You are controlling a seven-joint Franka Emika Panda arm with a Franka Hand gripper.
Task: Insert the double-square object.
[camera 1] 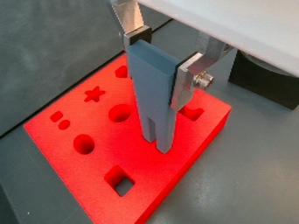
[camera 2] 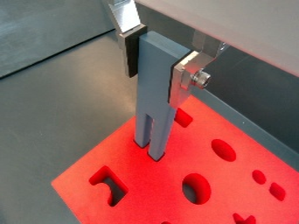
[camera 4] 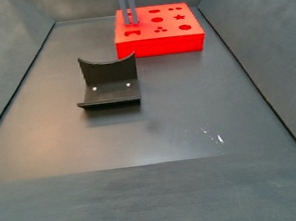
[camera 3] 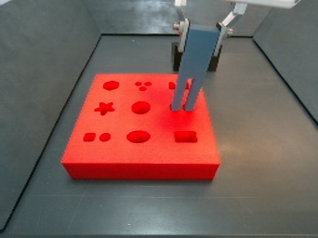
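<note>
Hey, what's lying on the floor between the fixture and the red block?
Nothing: in a side view, bare dark floor separates the fixture from the red block. The tool holds the double-square object over the block.

I had the gripper [camera 3: 199,26] above the block [camera 3: 125,158], clamped on the upper end of the double-square object [camera 3: 192,65], which hung upright with its two prongs at the block's top face, toward the block's 3 o'clock edge in a side view. The fixture [camera 4: 108,85] sat well apart, at the block's 7 o'clock.
</note>
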